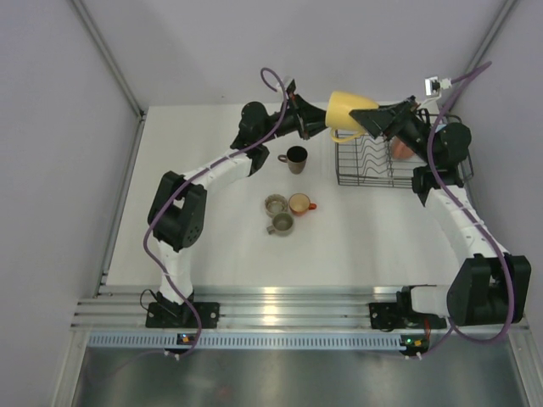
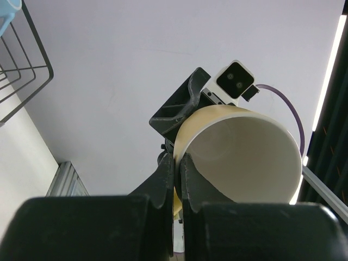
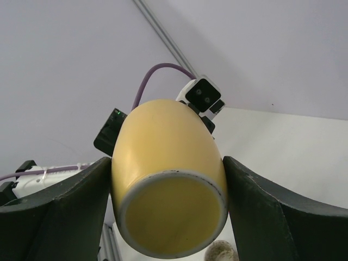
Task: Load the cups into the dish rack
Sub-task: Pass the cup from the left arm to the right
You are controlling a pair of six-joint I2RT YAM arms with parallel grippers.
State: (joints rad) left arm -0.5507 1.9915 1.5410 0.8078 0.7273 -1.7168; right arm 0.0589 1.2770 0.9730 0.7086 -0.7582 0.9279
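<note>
Fingers of the left gripper are clenched on the rim of the yellow cup, one inside the mouth and one outside. The right gripper stands wide, its fingers pressed against both sides of the cup's body, with the base turned toward its wrist camera. Between the two, the cup hangs on its side above the far part of the table, over the far-left corner of the dish rack. A pink-salmon cup sits in the rack, partly hidden by the right arm. The dark brown cup stands just left of the rack. Nearer, the orange cup and two grey-olive cups cluster together.
</note>
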